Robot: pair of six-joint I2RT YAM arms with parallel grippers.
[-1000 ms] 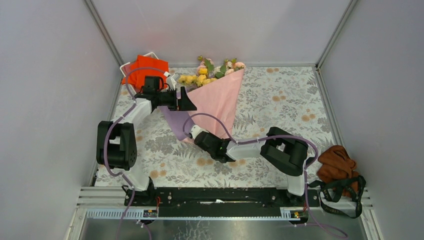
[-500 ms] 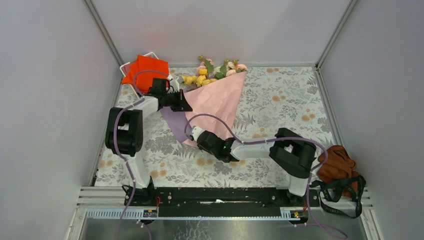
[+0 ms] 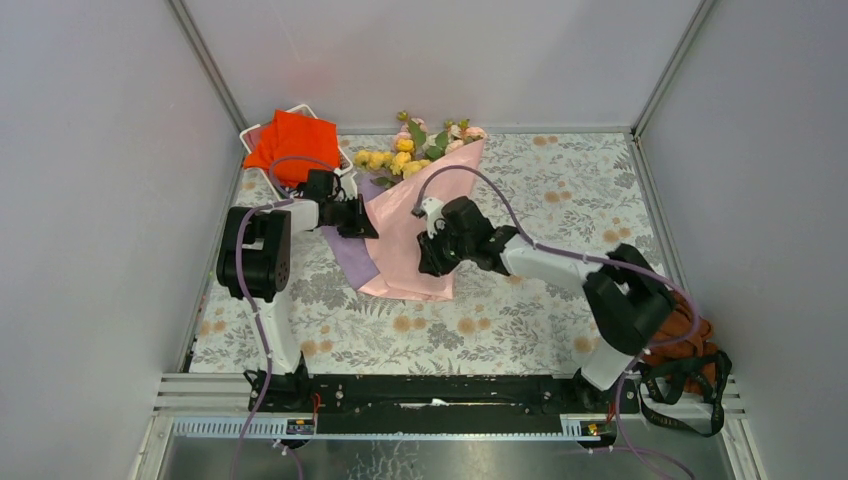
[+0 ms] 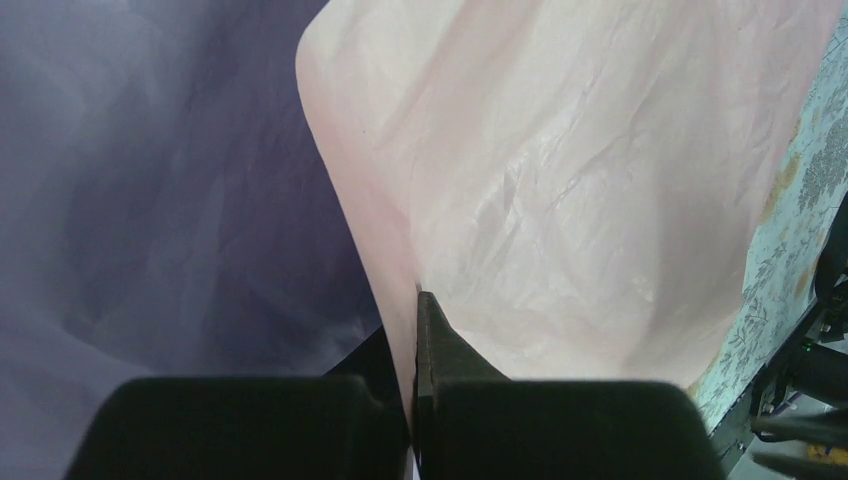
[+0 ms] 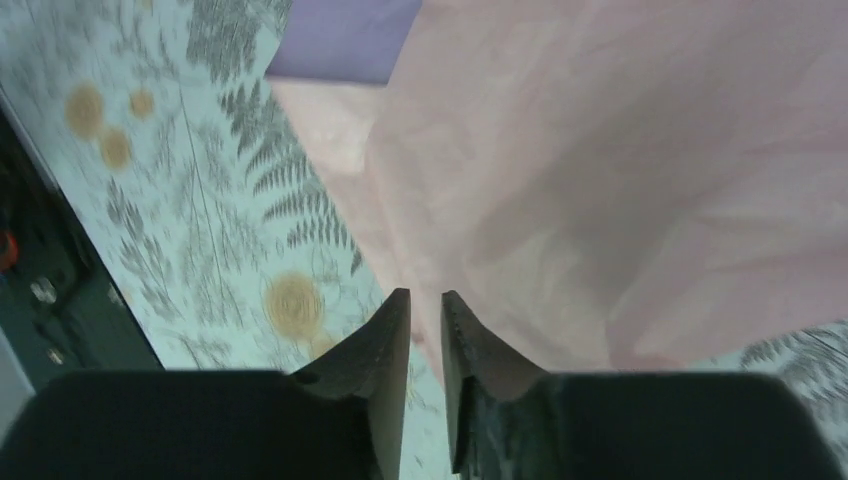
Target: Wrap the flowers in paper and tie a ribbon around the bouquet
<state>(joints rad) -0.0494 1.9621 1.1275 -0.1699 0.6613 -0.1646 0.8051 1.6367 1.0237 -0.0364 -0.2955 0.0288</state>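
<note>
The bouquet [image 3: 415, 225] lies on the tablecloth, a cone of pink paper [image 4: 560, 180] with a purple face [image 4: 150, 200] showing on its left. The flowers [image 3: 415, 148], yellow and pink with green leaves, stick out of its far, wide end. My left gripper [image 3: 362, 222] is shut on a pink fold at the paper's left edge, pinched thin between the jaws [image 4: 415, 300]. My right gripper [image 3: 428, 262] hovers over the cone's near right part. Its jaws [image 5: 425, 295] stand a narrow gap apart above the paper's edge [image 5: 620, 170], holding nothing. The black ribbon [image 3: 700, 378] lies at the near right corner.
An orange-red cloth [image 3: 290, 140] sits in a white basket at the back left. A brown cloth [image 3: 680, 320] lies by the right wall beside the ribbon. Grey walls close in three sides, and a metal rail [image 3: 440, 392] runs along the front.
My left gripper has shut on the paper's left edge. My right gripper let go near the cone's tip, opened a little and swung back over the cone. The paper now lies folded narrower.
</note>
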